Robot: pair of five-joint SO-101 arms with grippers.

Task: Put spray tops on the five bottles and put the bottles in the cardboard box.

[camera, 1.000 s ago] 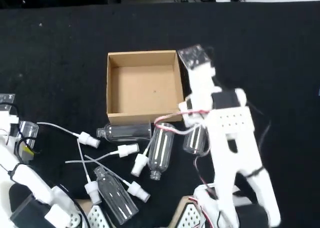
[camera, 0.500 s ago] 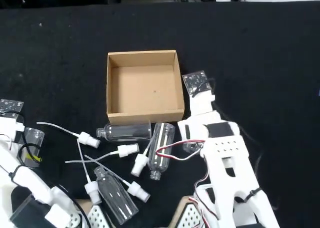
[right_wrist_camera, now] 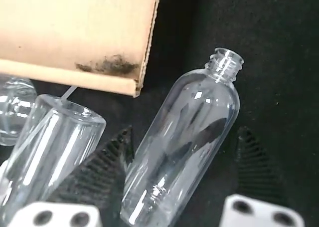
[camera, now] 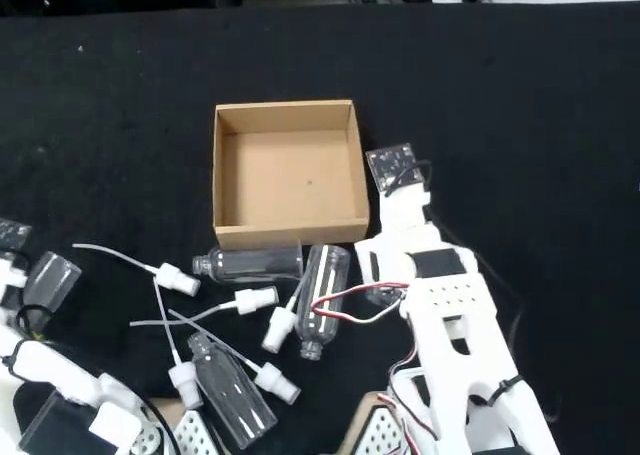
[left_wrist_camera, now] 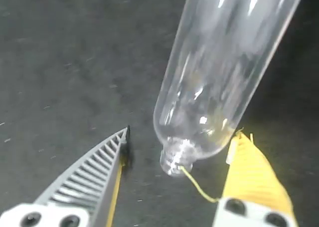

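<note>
Bare black cloth [camera: 520,95] is seen above and to the left of the brown cardboard box [camera: 215,175]. The right gripper [right_wrist_camera: 185,131] is spread wide astride an open-necked clear plastic bottle [right_wrist_camera: 199,102], which lies just beside the box's corner. The left gripper [left_wrist_camera: 182,134] is likewise parted around the neck of a second clear bottle [left_wrist_camera: 224,62], well apart from the box. White spray tops [camera: 258,300] are scattered between.

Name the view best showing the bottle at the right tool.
Right wrist view: the bottle lies uncapped inside the open right tool. High view: the arm covers most of it; left wrist view: another bottle.
</note>
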